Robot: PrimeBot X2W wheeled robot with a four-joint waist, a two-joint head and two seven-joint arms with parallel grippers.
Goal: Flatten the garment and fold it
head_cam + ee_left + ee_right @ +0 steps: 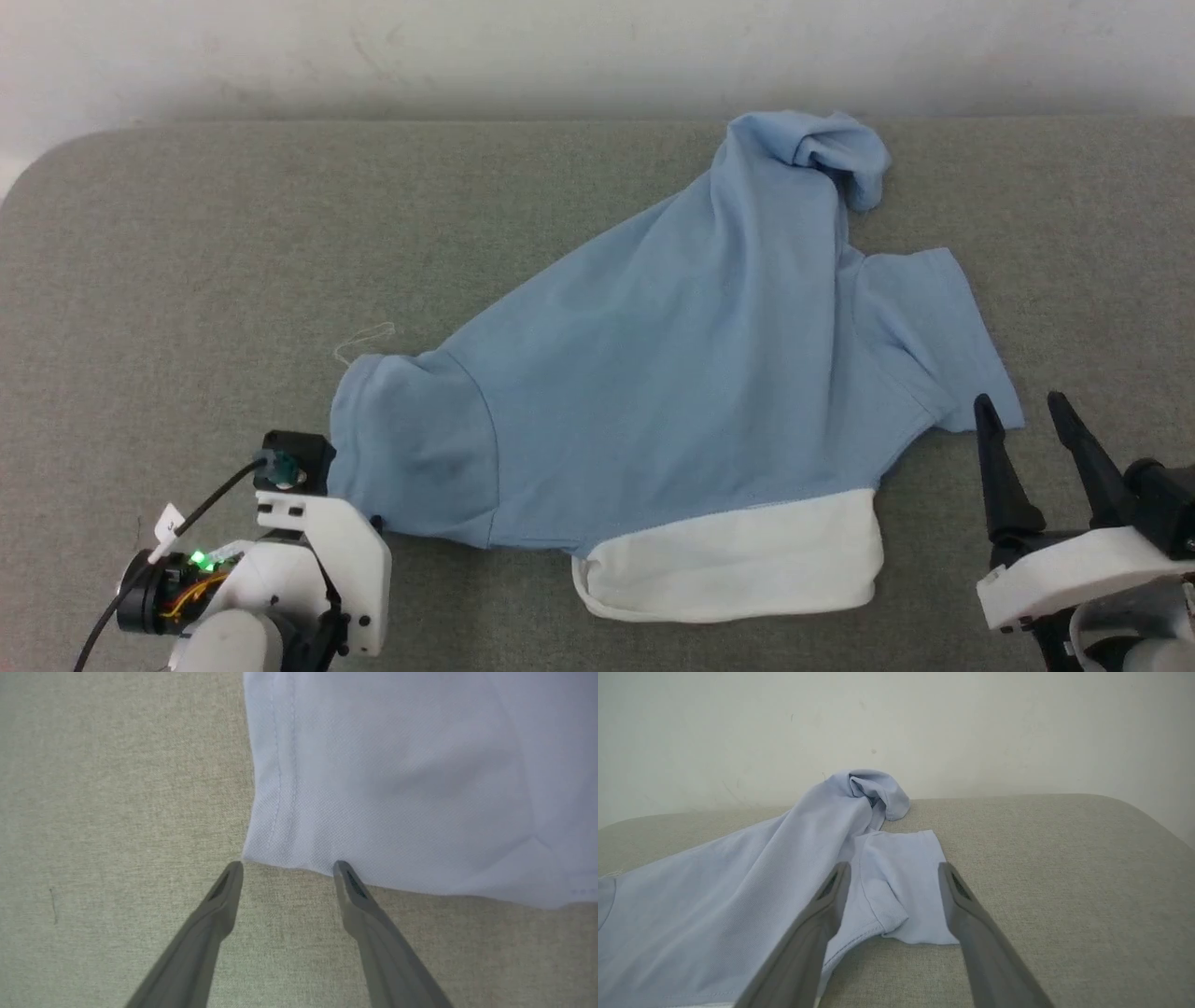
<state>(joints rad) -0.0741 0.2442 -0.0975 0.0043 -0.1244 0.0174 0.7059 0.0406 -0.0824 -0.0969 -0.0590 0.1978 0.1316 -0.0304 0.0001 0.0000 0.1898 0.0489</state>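
Head view: the shirt [653, 373] was seen crumpled on the grey pad [187, 261], right of centre, with its white collar [738, 560] at the near side. The left gripper [287, 865] was found released, tips at the left sleeve [411, 457] hem. The right gripper [1022, 401] was spread too, empty, near the right sleeve [934, 327].

Grey fabric table [187, 261], plain white wall [467, 56]

Left gripper [288, 864] fingers [349, 884] spread, tips at garment [397, 779] sleeve edge.
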